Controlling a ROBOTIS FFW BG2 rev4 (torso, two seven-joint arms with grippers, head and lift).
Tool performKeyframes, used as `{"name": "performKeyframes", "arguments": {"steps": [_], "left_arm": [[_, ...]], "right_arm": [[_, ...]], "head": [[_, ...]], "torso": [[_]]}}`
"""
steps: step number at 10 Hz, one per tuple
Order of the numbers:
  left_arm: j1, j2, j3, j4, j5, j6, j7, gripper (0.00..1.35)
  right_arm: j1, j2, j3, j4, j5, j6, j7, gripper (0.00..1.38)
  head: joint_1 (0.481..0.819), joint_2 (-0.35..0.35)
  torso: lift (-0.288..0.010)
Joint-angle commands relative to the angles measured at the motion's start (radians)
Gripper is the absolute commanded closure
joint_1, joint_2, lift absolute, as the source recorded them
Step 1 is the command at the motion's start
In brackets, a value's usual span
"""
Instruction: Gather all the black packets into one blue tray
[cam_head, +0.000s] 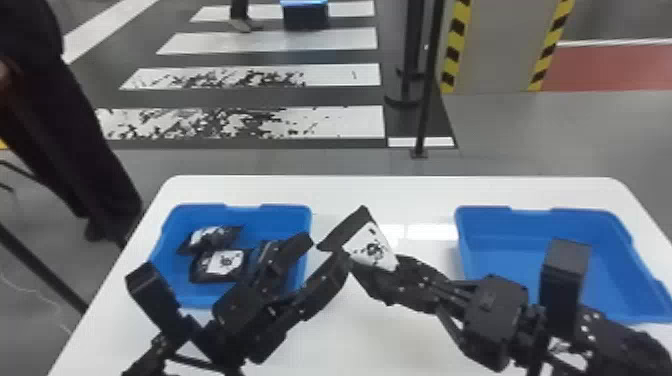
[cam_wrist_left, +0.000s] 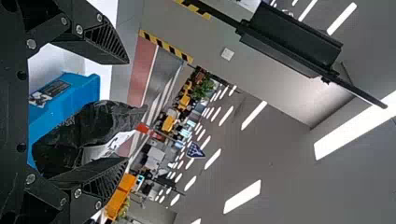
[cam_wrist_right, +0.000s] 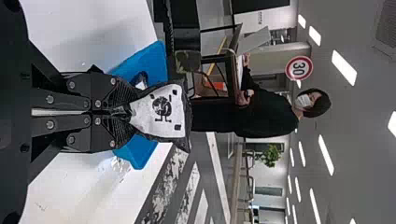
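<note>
Looks like a mid-air handover: a packet (cam_head: 367, 245) pinched in the right gripper (cam_wrist_right: 128, 110) above the table (cam_head: 390, 187), toward the wide-spread left gripper (cam_wrist_left: 126, 111), with three more packets (cam_head: 212, 237) (cam_head: 220, 265) in the tray (cam_head: 280, 217) near the table's far left corner. Calls next for closing the left gripper on the packet, releasing with the right, then lowering into that tray.

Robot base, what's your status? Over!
Right hand shut on one black packet. Left hand open near it. Three packets visible in left tray, left arm partly blocking view.
</note>
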Motion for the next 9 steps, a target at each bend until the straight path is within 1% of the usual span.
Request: {"name": "performKeyframes", "arguments": {"steps": [1, 2, 4, 6, 8, 9], "left_arm": [[-0.025, 0.000, -0.011, 0.029, 0.012, -0.007, -0.001, 0.33], [-0.040, 0.000, -0.017, 0.044, 0.022, -0.005, -0.001, 0.38], [-0.052, 0.003, -0.041, 0.076, 0.060, -0.009, -0.006, 0.83], [-0.054, 0.005, -0.043, 0.091, 0.044, -0.029, -0.006, 1.21], [-0.062, 0.008, -0.043, 0.093, 0.014, -0.063, -0.009, 1.21], [-0.067, 0.008, -0.043, 0.093, 0.002, -0.081, -0.009, 1.21]], "right_arm": [[-0.003, -0.004, 0.023, -0.007, 0.008, -0.002, 0.006, 1.28], [-0.008, -0.007, 0.033, -0.005, 0.010, -0.002, 0.011, 1.28], [-0.015, -0.010, 0.047, -0.002, 0.010, -0.002, 0.015, 1.28], [-0.018, -0.010, 0.049, 0.000, 0.006, -0.002, 0.017, 1.28], [-0.018, -0.010, 0.049, 0.000, 0.004, -0.002, 0.020, 1.28], [-0.018, -0.010, 0.049, 0.000, -0.002, -0.009, 0.019, 1.25]], "head": [[0.695, 0.099], [0.695, 0.107], [0.695, 0.114], [0.695, 0.113], [0.695, 0.117], [0.695, 0.119]], "torso": [[-0.110], [-0.110], [-0.110], [-0.110], [-0.110], [-0.110]]}}
